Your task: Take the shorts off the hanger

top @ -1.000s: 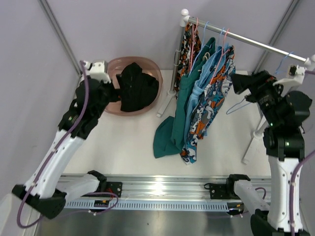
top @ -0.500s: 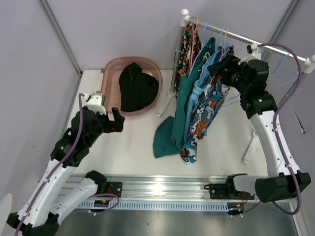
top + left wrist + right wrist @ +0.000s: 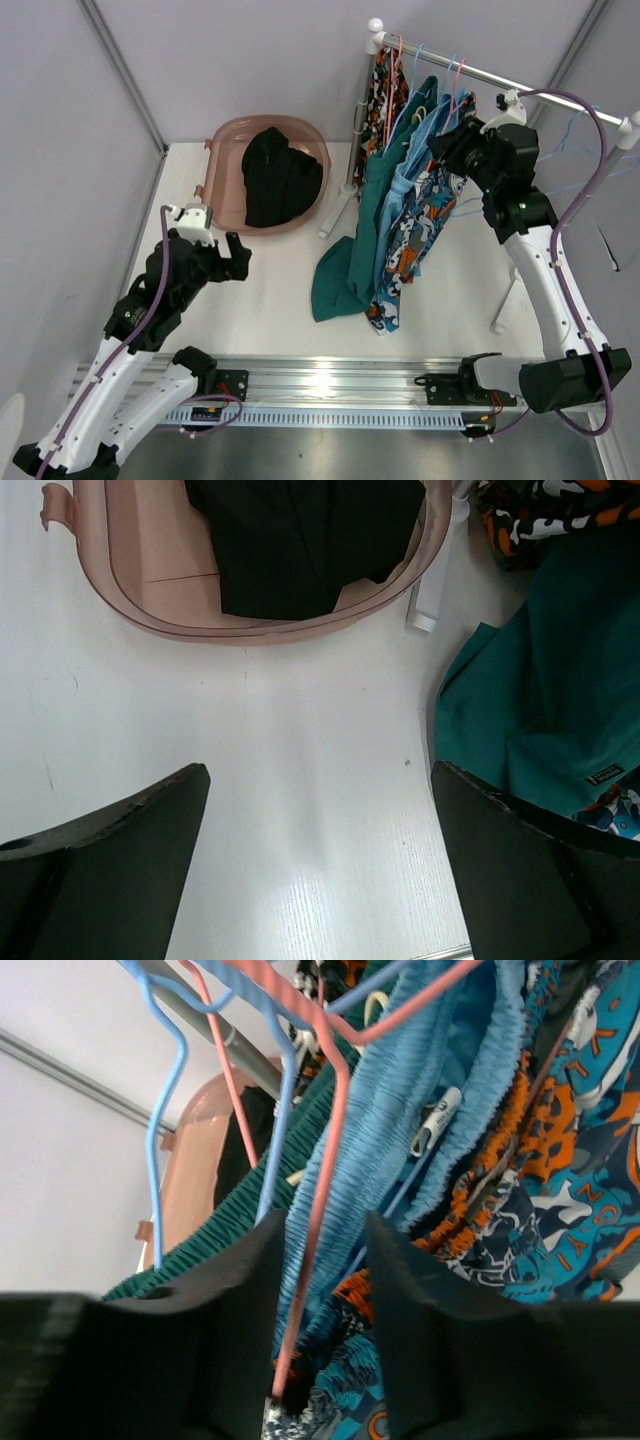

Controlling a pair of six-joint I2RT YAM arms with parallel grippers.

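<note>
Shorts hang on hangers from the rail point(image 3: 520, 88): camouflage point(image 3: 385, 85), teal green point(image 3: 365, 215), light blue point(image 3: 405, 190) and orange-blue patterned shorts point(image 3: 430, 215). Black shorts point(image 3: 275, 175) lie in the pink basin point(image 3: 222, 135). My right gripper point(image 3: 450, 150) is up at the patterned pair's top. In the right wrist view the right gripper point(image 3: 325, 1218) is closing around a pink hanger point(image 3: 330, 1110) wire and the bunched waistband of the patterned shorts point(image 3: 560, 1210). My left gripper point(image 3: 237, 258) is open above the bare table, and the left gripper point(image 3: 320, 780) holds nothing.
The rack's white post point(image 3: 352, 150) and foot stand between basin and hanging shorts. An empty blue hanger point(image 3: 165, 1110) hangs on the rail right of the pink one. The teal shorts' hem point(image 3: 550, 710) rests on the table right of my left gripper. The rack's right leg point(image 3: 505, 300) stands near my right arm.
The right arm swung left to the rack, and its jaws narrowed around the patterned waistband and pink hanger. The left arm drew back from the basin toward the near edge, still open.
</note>
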